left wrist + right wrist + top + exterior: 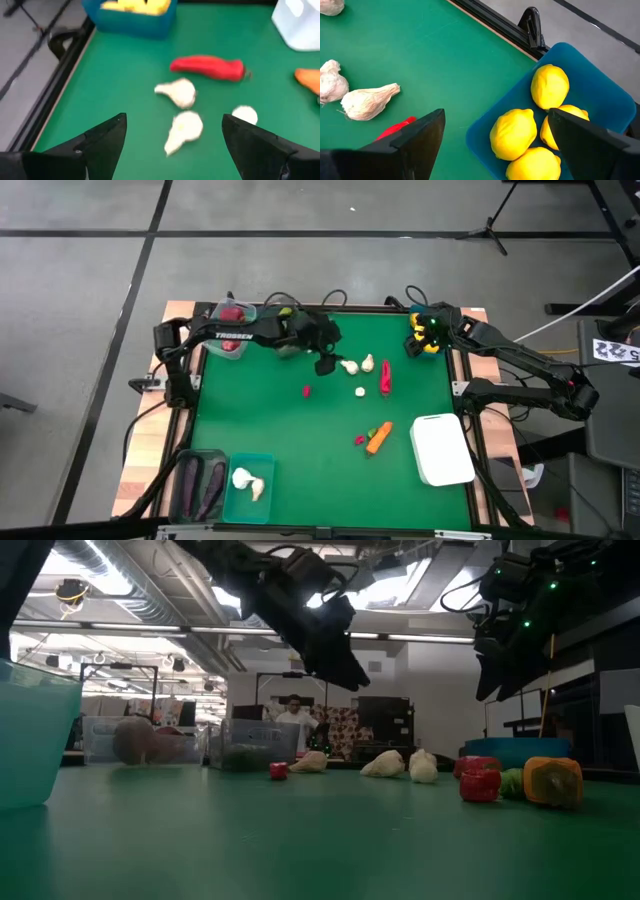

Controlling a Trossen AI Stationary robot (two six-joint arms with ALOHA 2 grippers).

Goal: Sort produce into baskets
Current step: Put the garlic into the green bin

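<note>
Garlic (183, 131) lay below the spread left end effector (172, 145); right end effector (495, 150), spread, hung over lemons (512, 134).

Light: your low view is backlit by bright ceiling strip lamps (110, 580); arms are silhouettes.
Blur: your left wrist view is soft throughout.

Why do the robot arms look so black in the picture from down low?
In the low view bright ceiling lights shine from behind, so the left gripper and right gripper show as dark shapes; in the left wrist view the garlic bulbs look slightly blurred.
</note>
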